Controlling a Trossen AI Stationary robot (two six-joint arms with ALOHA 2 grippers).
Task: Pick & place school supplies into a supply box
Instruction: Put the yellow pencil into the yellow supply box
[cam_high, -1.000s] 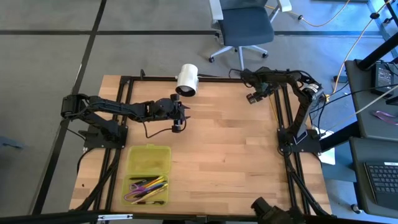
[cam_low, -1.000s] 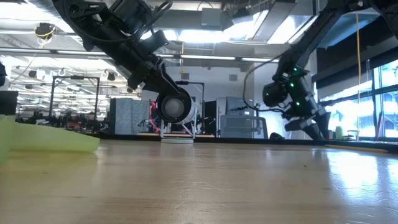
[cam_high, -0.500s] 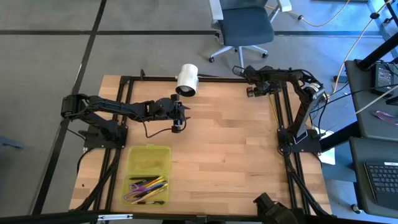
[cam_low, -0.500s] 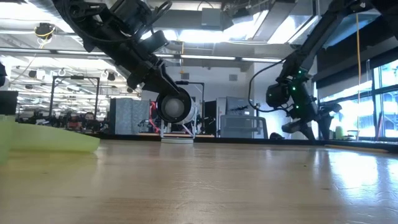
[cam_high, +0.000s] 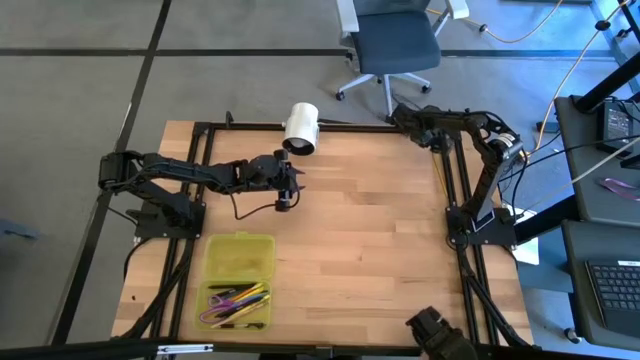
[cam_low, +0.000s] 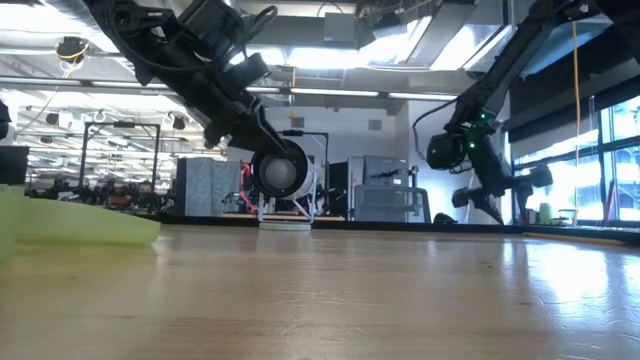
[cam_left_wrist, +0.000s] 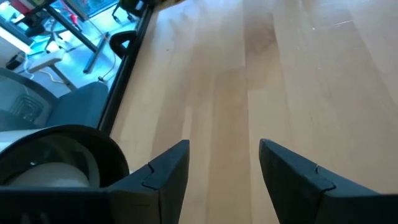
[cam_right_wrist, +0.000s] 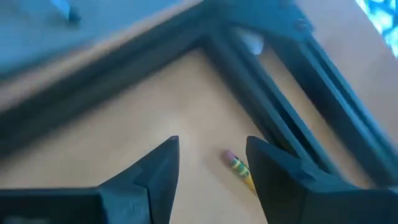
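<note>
wood table (cam_high: 360, 230) with black frame rails (cam_high: 455, 190) along its sides. supply box (cam_high: 238, 281) lies open at the near left part of the table, both yellow-green halves flat; in the low view it shows only as a pale green edge (cam_low: 85, 228) at the left. the half nearer the table's front edge holds the school supplies (cam_high: 236, 303): a pile of pens and pencils, yellow, blue, orange, black, with something purple among them, too small to tell apart. the other half looks empty of big items. white lamp stands on a round base at the far edge of the table, just beyond my left arm's tip. my left gripper (cam_high: 284, 196) hangs over bare wood mid-left, well apart from the box; my fingers (cam_left_wrist: 168, 171) are apart, nothing between them, only tabletop. my right gripper (cam_right_wrist: 211, 163) is up at the far right corner by the frame rail, fingers apart and holding nothing. one yellow pencil (cam_right_wrist: 239, 169) with a pink eraser lies on the wood just beside the rail, under that gripper, not touching it. office chair (cam_high: 395, 45) beyond the table.
</note>
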